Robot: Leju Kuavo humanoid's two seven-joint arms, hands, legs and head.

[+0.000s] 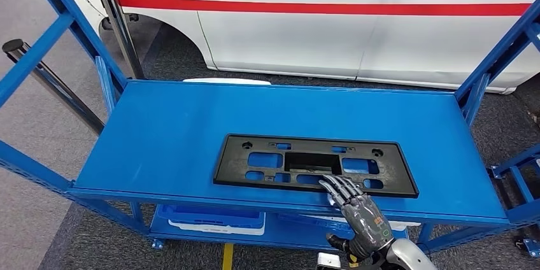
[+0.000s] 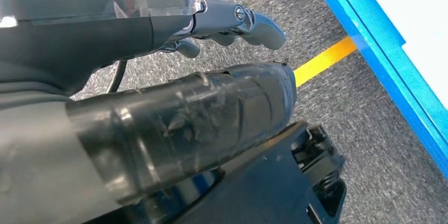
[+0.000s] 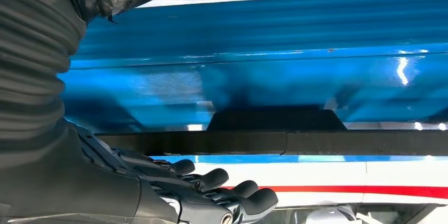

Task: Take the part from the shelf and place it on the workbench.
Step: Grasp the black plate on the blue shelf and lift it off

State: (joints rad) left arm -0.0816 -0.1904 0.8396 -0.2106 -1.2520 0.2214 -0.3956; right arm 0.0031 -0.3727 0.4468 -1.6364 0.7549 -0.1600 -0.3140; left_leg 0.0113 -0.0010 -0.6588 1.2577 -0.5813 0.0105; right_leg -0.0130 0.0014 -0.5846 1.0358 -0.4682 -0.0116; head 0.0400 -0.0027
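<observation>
A flat black plate-holder part (image 1: pixel 267 158) with several cut-outs lies on the blue shelf (image 1: pixel 159 130), a little right of the middle and close to the front edge. My right hand (image 1: pixel 360 214) reaches up from below, its fingers (image 1: pixel 341 187) stretched out above the part's near edge. In the right wrist view the part's edge (image 3: pixel 296 142) runs as a dark bar past the fingers (image 3: pixel 227 189), which lie straight, with the shelf (image 3: pixel 264 28) behind; nothing is gripped. My left hand (image 2: pixel 158 118) hangs over the grey floor and holds nothing.
A white car (image 1: pixel 318 21) with a red stripe stands close behind the shelf. Blue uprights (image 1: pixel 490 66) frame both ends, and two dark posts (image 1: pixel 121 28) stand at the left. A blue and white tray (image 1: pixel 216 219) sits on the lower level. A yellow line (image 2: pixel 322 60) marks the floor.
</observation>
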